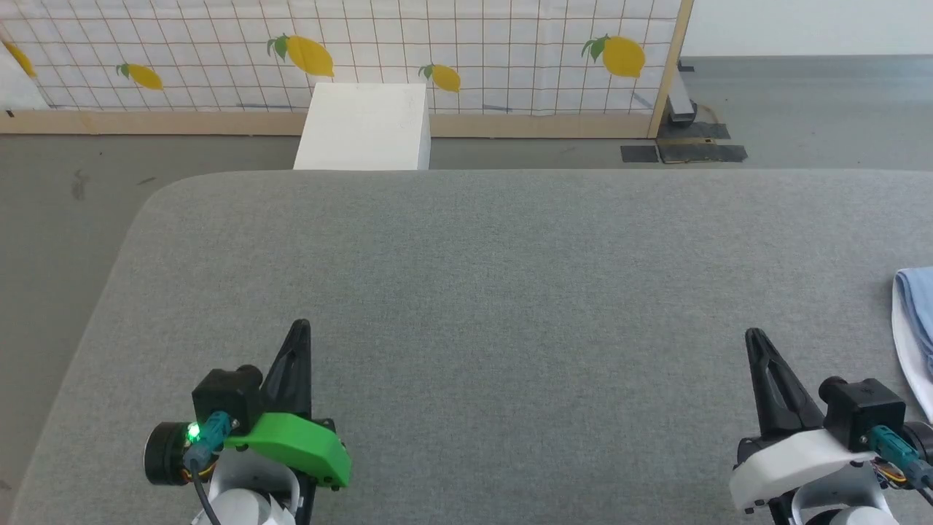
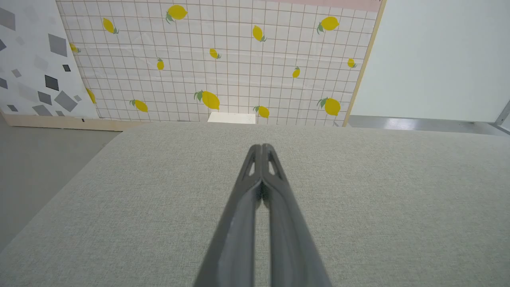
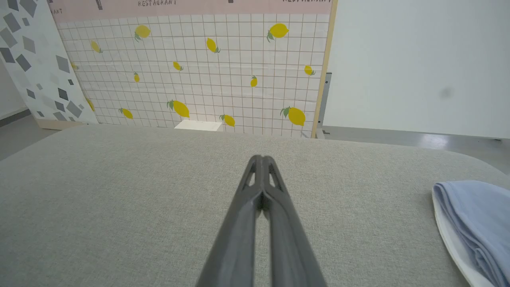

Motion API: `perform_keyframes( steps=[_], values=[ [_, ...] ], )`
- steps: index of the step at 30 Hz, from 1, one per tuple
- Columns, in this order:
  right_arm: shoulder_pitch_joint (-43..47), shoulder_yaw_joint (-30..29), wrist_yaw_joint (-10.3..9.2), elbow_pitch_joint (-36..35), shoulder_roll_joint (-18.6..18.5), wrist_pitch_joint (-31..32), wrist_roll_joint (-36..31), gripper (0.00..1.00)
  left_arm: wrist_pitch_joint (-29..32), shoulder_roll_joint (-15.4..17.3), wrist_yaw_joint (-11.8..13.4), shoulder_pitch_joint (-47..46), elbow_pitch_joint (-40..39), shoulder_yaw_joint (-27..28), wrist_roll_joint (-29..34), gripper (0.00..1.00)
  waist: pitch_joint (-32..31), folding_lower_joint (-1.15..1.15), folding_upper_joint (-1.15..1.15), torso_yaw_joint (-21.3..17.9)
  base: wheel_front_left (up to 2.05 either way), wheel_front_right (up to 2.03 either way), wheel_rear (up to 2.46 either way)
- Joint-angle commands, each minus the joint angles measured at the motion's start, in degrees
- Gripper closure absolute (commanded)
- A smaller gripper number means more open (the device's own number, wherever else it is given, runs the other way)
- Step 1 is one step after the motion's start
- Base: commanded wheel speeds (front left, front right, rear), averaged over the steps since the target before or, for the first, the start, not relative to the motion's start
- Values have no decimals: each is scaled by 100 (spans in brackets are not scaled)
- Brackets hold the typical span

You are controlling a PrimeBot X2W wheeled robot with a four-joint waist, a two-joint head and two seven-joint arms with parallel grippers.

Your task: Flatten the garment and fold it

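Dark and slender, the two fingers of the left gripper (image 1: 299,329) were pressed together from base to tip and held nothing. They pointed up the head view from its lower left, over the grey fabric table top (image 1: 474,277). A green cover (image 1: 299,448) sat over that wrist, with a small green light (image 1: 193,432) glowing beside it. The right gripper (image 1: 755,339) stood at the lower right above a white wrist shell (image 1: 794,459), its jaws likewise closed and empty. In each wrist view the tips met, and bare grey cloth lay under and ahead of them.

The garment (image 1: 917,313) lay on the table at the right edge of the head view, near the right gripper but apart from it. It was light blue cloth in soft layers, with a white border along the side nearest the gripper. The frame edge cut it off, so its full shape could not be told. The left gripper was well apart from it, across the table.

Beyond the table's far edge a white box (image 1: 364,127) stood on the grey floor (image 1: 65,189), against a wood-framed panel (image 1: 466,44) of white grid printed with yellow lemons.
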Motion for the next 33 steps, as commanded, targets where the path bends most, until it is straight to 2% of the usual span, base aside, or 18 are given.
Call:
perform_keyframes(
  steps=[1, 33],
  values=[
    [-88, 28, -5, -31, 8, 28, -59, 100, 37, -14, 45, 105, -44, 24, 78, 100, 0, 0, 0, -2, 0, 0, 0],
    [-165, 193, -7, -56, 13, 246, -186, 100, 410, -21, 189, 242, -363, 179, 477, 100, -13, 0, 0, -65, 0, 0, 0]
  ],
)
